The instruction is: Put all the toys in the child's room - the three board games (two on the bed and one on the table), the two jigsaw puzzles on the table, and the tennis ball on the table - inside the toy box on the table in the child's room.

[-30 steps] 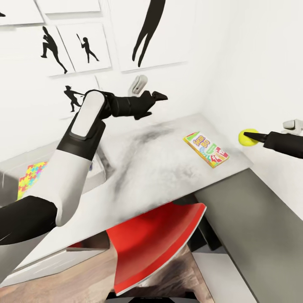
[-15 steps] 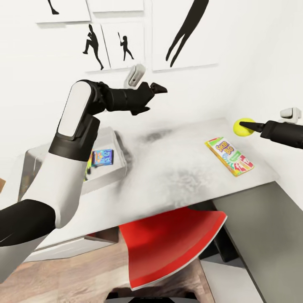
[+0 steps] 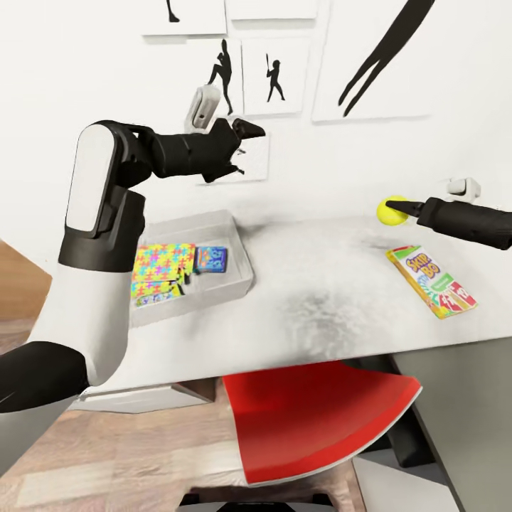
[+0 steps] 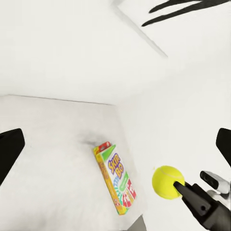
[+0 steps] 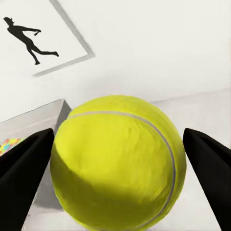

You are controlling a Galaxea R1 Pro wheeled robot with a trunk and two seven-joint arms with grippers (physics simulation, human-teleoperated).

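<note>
Board game (image 3: 431, 280) reads "SKIP-BO".

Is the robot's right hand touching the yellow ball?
Touching. In the right wrist view the tennis ball sits squeezed between both black fingers of the right gripper.

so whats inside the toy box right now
In the toy box: a jigsaw puzzle, a blue board game and another colourful flat piece. The left arm covers its near left end.
</note>
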